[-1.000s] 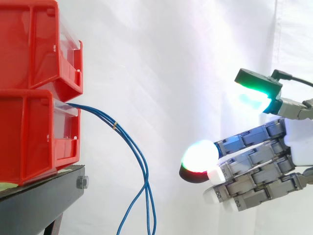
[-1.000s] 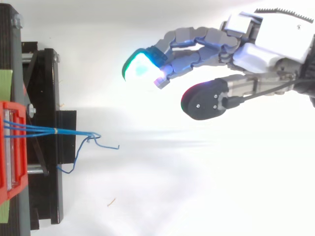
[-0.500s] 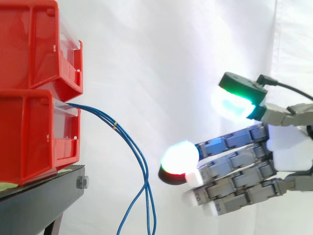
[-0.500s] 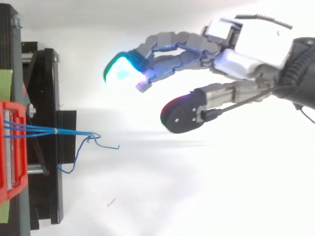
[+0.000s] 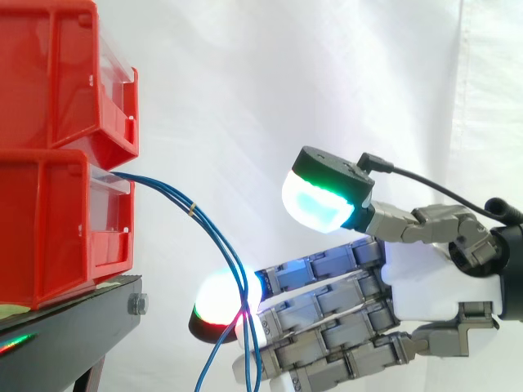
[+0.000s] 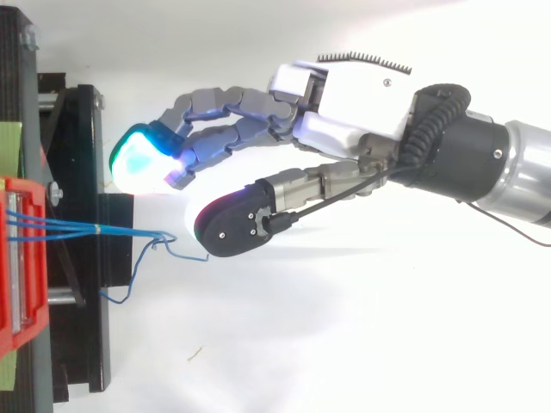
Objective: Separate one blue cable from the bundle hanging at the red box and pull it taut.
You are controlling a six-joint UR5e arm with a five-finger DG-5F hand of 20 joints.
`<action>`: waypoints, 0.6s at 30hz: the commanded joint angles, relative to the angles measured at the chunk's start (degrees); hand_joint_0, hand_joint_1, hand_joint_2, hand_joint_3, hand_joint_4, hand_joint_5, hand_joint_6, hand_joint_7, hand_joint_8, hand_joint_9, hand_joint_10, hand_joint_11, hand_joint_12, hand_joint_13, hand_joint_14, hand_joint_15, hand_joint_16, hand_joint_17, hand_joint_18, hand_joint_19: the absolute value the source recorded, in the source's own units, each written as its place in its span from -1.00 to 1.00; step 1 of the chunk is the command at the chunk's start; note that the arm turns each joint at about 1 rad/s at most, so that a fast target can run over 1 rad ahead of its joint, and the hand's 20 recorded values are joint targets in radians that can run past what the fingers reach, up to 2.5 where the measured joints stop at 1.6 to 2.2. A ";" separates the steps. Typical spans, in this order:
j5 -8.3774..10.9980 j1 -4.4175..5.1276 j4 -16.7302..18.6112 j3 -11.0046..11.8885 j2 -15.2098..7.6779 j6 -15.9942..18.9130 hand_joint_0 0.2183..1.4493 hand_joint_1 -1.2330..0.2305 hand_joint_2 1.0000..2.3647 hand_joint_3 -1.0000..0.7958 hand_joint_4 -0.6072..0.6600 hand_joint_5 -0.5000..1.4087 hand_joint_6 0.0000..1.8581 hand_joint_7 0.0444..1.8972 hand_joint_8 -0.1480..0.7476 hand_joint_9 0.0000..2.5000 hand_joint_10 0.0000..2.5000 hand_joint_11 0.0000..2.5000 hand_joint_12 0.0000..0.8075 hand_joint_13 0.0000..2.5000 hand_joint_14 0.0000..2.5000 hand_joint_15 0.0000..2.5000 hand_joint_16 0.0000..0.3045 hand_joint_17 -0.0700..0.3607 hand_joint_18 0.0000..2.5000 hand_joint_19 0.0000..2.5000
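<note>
Since the earlier frames the hand (image 5: pixel 425 286) has travelled toward 9 o'clock and slightly lower in the side view, closing most of the gap to the blue cables (image 5: pixel 219 238). From above, it (image 6: pixel 362 95) has likewise advanced toward 9 o'clock.

Its fingers (image 5: pixel 222 298) are stretched out and relaxed, with the thumb spread apart above them, and they grip nothing. The blue cables leave the lower red box (image 5: pixel 49 220) at its front lip, are bound together by a small band, then droop toward 5 o'clock and hang down. From the side, the lowest glowing fingertip overlaps the hanging strands. From above, the fingers pass at 12 o'clock of the cables (image 6: pixel 82 229) and the thumb pad sits just beside the loose curled end, so contact cannot be confirmed. This looks like the end of the approach: no strand is separated yet.

Toward 9 o'clock the room is tight. The front edge of the black stand (image 5: pixel 69 335) and the lip of the red box lie close ahead, and from above the fingertip already reaches the stand's edge (image 6: pixel 116 206). Toward 3 o'clock, before the white curtain (image 5: pixel 270 82), the space is free, which should suit pulling a strand taut.
</note>
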 commanded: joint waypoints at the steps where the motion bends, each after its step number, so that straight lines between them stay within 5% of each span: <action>1: -0.64 0.03 0.01 0.01 -0.66 0.51 -0.51 -0.19 -1.00 -0.44 0.28 -0.69 -0.46 -0.17 -0.07 -0.59 -0.99 -0.75 -0.19 -0.65 -1.00 -0.86 -0.74 -0.26 -0.73 -0.83; 12: -4.60 -0.06 2.30 0.63 -2.50 2.18 -0.48 -0.19 -1.00 -0.44 0.27 -0.69 -0.46 -0.16 -0.08 -0.58 -0.99 -0.75 -0.20 -0.61 -0.99 -0.83 -0.75 -0.28 -0.69 -0.79; 18: -4.51 -0.06 2.65 0.80 -2.68 1.92 -0.47 -0.18 -1.00 -0.44 0.27 -0.69 -0.46 -0.17 -0.08 -0.58 -0.99 -0.74 -0.20 -0.59 -0.99 -0.82 -0.76 -0.29 -0.68 -0.78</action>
